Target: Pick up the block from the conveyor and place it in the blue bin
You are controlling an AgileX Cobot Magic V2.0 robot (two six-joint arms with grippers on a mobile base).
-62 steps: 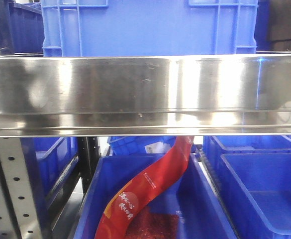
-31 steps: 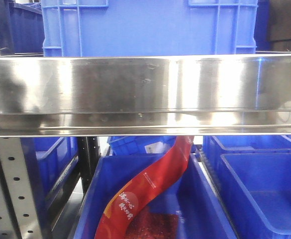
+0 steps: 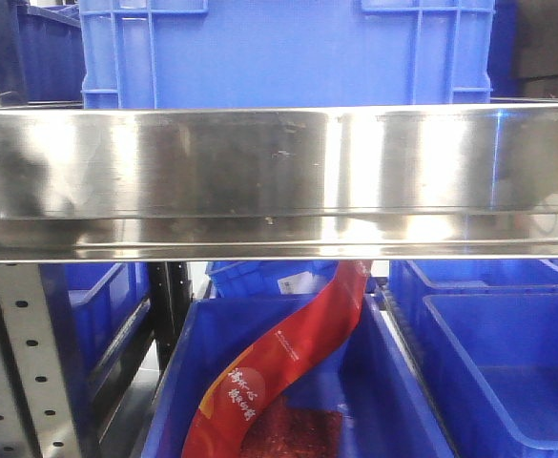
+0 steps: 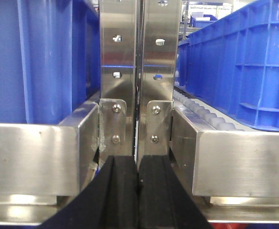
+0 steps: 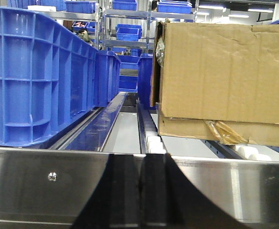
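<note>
So both grippers look closed on nothing: left gripper (image 4: pixel 138 191) pads pressed together facing a steel upright (image 4: pixel 137 71), right gripper (image 5: pixel 146 195) likewise behind a steel rail (image 5: pixel 58 181). Blue bin (image 5: pixel 39 76) sits left, cardboard box (image 5: pixel 225 76) right; no block or belt conveyor visible.

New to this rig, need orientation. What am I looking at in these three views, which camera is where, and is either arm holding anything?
It is a two-armed mobile robot parked at warehouse shelving. The front camera faces a steel shelf rail, a blue crate on top and a blue bin below holding a red packet. The other two cameras sit on the wrists, looking along the fingers. The left gripper is shut and empty, pointing at a steel upright between blue crates. The right gripper looks shut and empty too, facing a roller lane with a cardboard box. No block or belt conveyor shows.
</note>
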